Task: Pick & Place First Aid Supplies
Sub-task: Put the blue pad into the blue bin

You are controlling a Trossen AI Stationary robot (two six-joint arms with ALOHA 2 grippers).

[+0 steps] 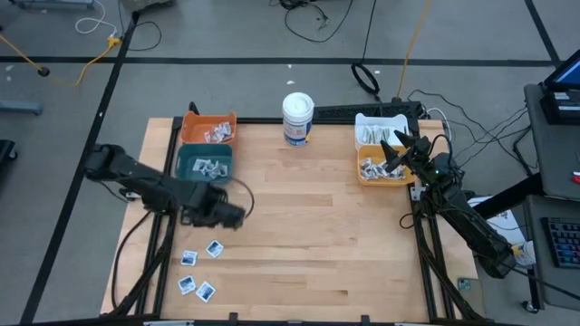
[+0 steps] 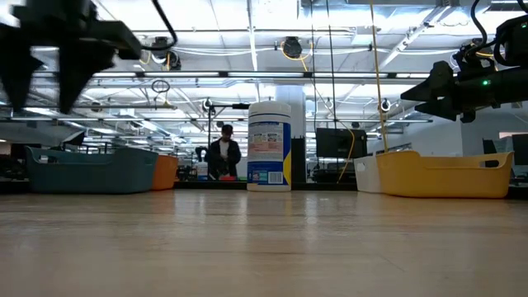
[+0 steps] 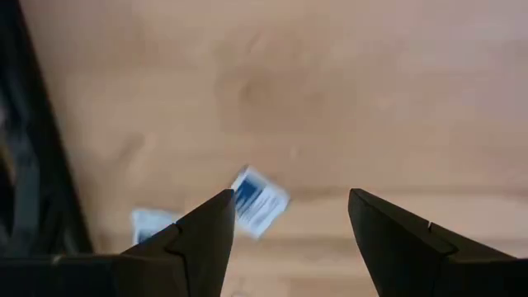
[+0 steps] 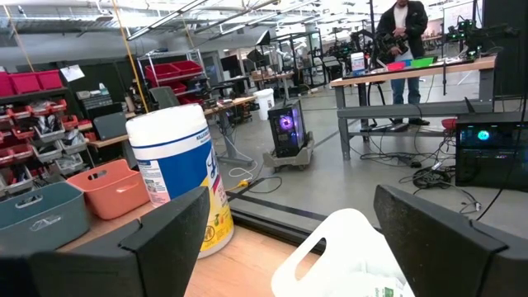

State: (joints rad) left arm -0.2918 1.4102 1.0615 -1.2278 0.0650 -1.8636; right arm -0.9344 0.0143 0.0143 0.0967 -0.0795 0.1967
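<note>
First aid supplies: four white-and-blue sachets loose on the wooden table, near its front-left corner. More packets lie in the orange bin, the teal bin, the white bin and the yellow bin; their types are hard to tell at this range.
Left gripper: over bare wood, just beyond the loose sachets; fingers apart, nothing between them. Its wrist view shows two sachets on the table below.
Right gripper: above the yellow bin, fingers spread wide, empty.
White tub with blue label: upright at the table's far edge, between the bin pairs.
Person: standing in the room behind.
</note>
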